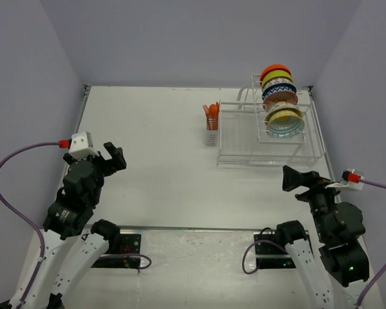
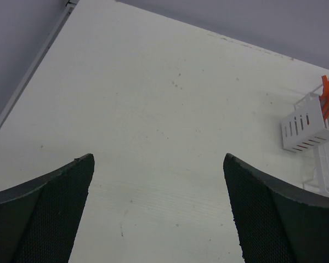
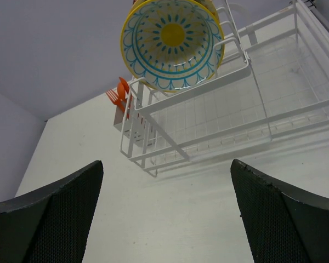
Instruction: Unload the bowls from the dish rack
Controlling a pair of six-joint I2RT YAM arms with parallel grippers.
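The white wire dish rack (image 1: 270, 154) stands at the back right of the table. Several bowls (image 1: 280, 96) stand on edge in its taller slotted part, orange at the back, a yellow-rimmed one (image 1: 284, 116) near the front. In the right wrist view that front bowl (image 3: 172, 41) faces me, pale with a blue and yellow pattern, above the rack's wires (image 3: 193, 87). My right gripper (image 1: 302, 178) (image 3: 166, 163) is open and empty, just in front of the rack. My left gripper (image 1: 108, 156) (image 2: 158, 159) is open over bare table, far left of the rack.
A white utensil holder (image 1: 211, 122) (image 2: 304, 129) (image 3: 123, 107) with orange cutlery hangs on the rack's left end. Grey walls close in the table at the back and both sides. The rack's low tray part holds nothing.
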